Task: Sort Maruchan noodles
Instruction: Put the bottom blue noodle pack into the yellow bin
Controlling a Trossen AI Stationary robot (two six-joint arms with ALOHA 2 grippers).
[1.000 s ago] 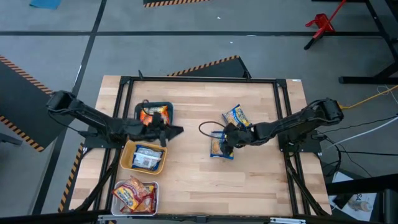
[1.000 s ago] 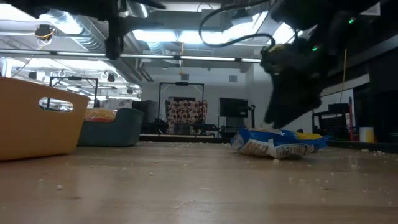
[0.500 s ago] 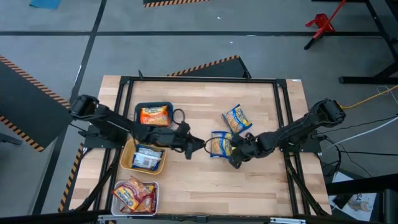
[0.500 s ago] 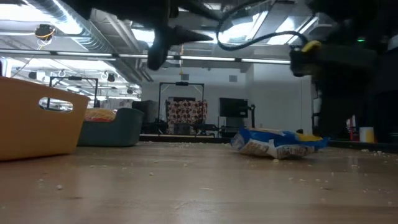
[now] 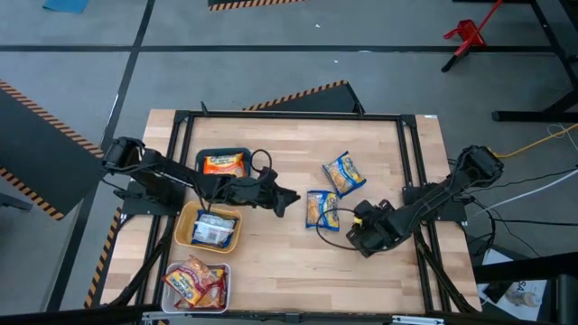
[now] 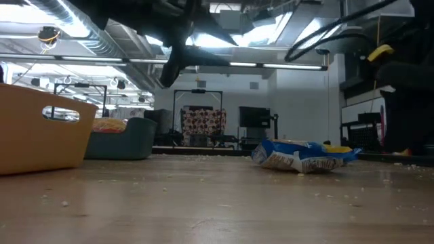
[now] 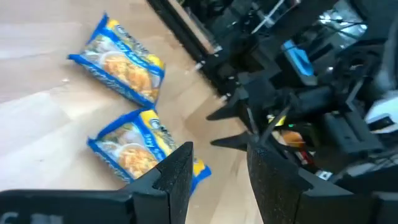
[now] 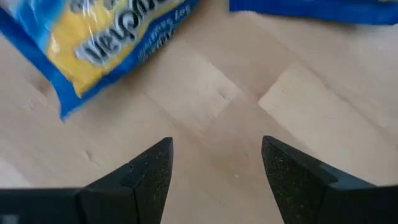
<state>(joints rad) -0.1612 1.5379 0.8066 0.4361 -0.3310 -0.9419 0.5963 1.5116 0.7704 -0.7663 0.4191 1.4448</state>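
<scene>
Two blue Maruchan noodle packets (image 5: 321,209) (image 5: 343,171) lie flat on the wooden table right of centre; in the low view they show as one blue heap (image 6: 305,156). My left gripper (image 5: 287,199) (image 7: 217,180) hangs open above the table just left of the nearer packet (image 7: 134,146), with nothing between its fingers. My right gripper (image 5: 355,231) (image 8: 214,168) stands open over bare wood, on the near right side of the same packet (image 8: 106,37), pointing steeply down. The other packets lie in three trays at the left.
At the left stand a teal tray (image 5: 223,164) holding an orange packet, a yellow tray (image 5: 185,236) holding a blue one, and a white tray (image 5: 226,271) holding red-pink ones. A black frame (image 5: 289,115) runs around the table. Bare wood lies toward the near edge.
My left gripper has gone from above the trays toward the table's right, reaching out to the blue packets. My right gripper has drawn back from over the nearer blue packet toward the table's near edge and turned; the packet stays flat on the table.
</scene>
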